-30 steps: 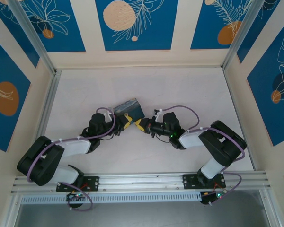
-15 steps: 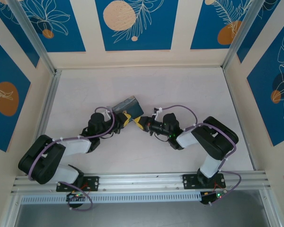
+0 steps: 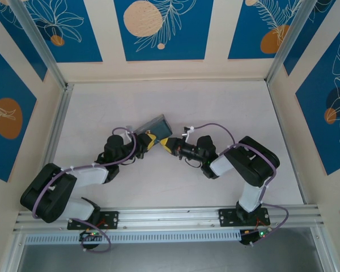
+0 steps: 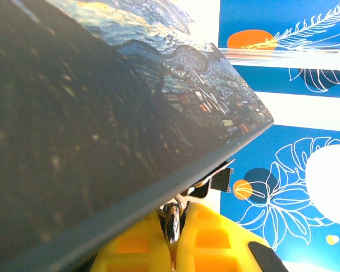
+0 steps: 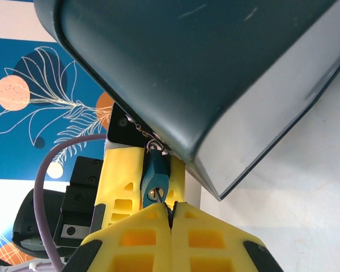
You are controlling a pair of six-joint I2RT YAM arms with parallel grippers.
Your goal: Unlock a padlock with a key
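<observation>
With the padlock [image 5: 156,173] pinched at the edge of the box [image 5: 215,68] by the left gripper [image 4: 173,226], the key [image 5: 168,206], nipped at the keyhole by the closed right gripper [image 5: 171,218], is best turned squarely, without sideways strain.

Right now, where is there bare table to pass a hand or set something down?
Bare table runs from the box back to the rear wall, and right of the right arm. Crowded: centre, where left hand grips the padlock and right hand holds the key beside it.
</observation>
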